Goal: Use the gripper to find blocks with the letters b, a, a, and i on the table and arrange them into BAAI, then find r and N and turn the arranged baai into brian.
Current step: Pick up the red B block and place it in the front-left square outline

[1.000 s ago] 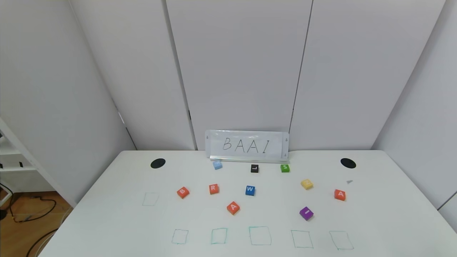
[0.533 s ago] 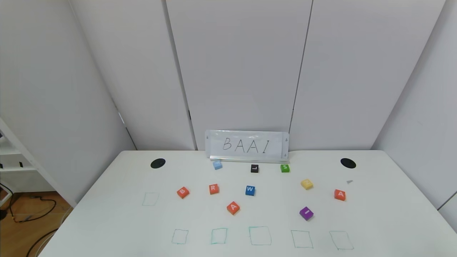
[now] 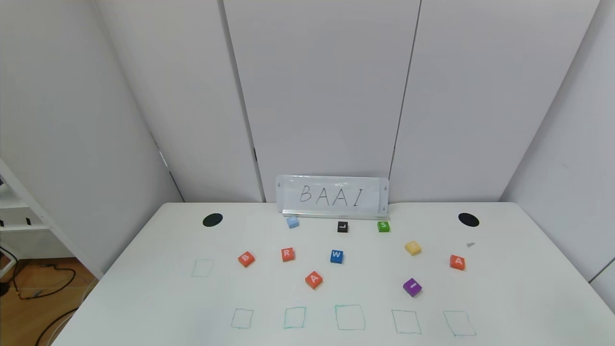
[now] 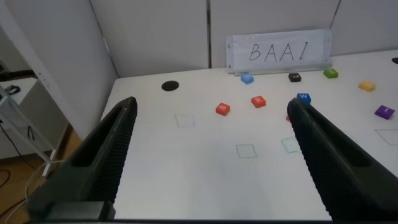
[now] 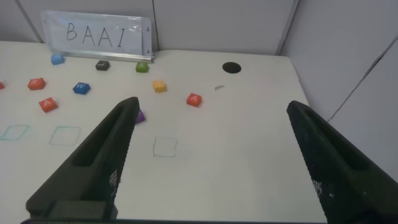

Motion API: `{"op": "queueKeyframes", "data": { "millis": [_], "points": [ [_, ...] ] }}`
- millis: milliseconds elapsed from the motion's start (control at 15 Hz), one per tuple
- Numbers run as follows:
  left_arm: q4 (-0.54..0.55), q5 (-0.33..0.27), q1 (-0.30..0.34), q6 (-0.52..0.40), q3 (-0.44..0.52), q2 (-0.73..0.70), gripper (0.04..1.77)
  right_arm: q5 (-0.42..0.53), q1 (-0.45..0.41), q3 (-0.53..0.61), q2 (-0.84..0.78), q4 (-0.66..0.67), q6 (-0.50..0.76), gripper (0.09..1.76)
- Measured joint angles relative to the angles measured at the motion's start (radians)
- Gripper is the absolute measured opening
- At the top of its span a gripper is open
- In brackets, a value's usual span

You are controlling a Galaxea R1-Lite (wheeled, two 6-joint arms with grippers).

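On the white table (image 3: 504,288) lie the orange-red B block (image 3: 246,259), r (image 3: 288,254), one A block (image 3: 313,279) mid-table and another A block (image 3: 457,262) at the right. The purple I block (image 3: 412,287) sits front right. I cannot read an N on any block. Neither gripper shows in the head view. My left gripper (image 4: 211,104) hangs open and empty above the table's left front, well short of the B block (image 4: 222,109). Over the right front my right gripper (image 5: 212,106) is open and empty, with an A block (image 5: 194,99) beyond it.
A sign reading BAAI (image 3: 332,195) stands at the back edge. Near it are light-blue (image 3: 292,221), black L (image 3: 342,227), green S (image 3: 383,226), yellow (image 3: 412,247) and blue W (image 3: 337,256) blocks. Several green drawn squares (image 3: 350,317) line the front; two black holes (image 3: 212,220) flank the back.
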Motion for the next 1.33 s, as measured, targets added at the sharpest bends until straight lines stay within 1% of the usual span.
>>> {"op": "queueKeyframes", "data": {
  "millis": [200, 333, 800, 933, 1067, 1333],
  "points": [
    [-0.095, 0.003, -0.02, -0.007, -0.025, 0.157, 1.72, 0.006, 0.007, -0.086, 0.184, -0.006, 0.002, 1.71],
    [-0.117, 0.01, -0.026, -0.01, -0.067, 0.272, 1.72, 0.009, 0.01, -0.149, 0.303, -0.006, 0.001, 1.71],
    [-0.124, 0.013, -0.022, -0.02, -0.23, 0.611, 1.72, 0.006, 0.009, -0.363, 0.623, 0.011, -0.01, 1.71],
    [-0.113, 0.016, -0.021, -0.031, -0.292, 0.704, 1.72, -0.016, 0.009, -0.422, 0.708, 0.017, -0.047, 1.71],
    [-0.095, 0.019, -0.02, -0.042, -0.346, 0.786, 1.72, -0.027, 0.009, -0.471, 0.787, 0.021, -0.072, 1.71],
    [-0.093, 0.029, -0.022, -0.05, -0.425, 0.955, 1.72, -0.011, 0.008, -0.556, 0.924, 0.022, -0.077, 1.71]
  ]
}}
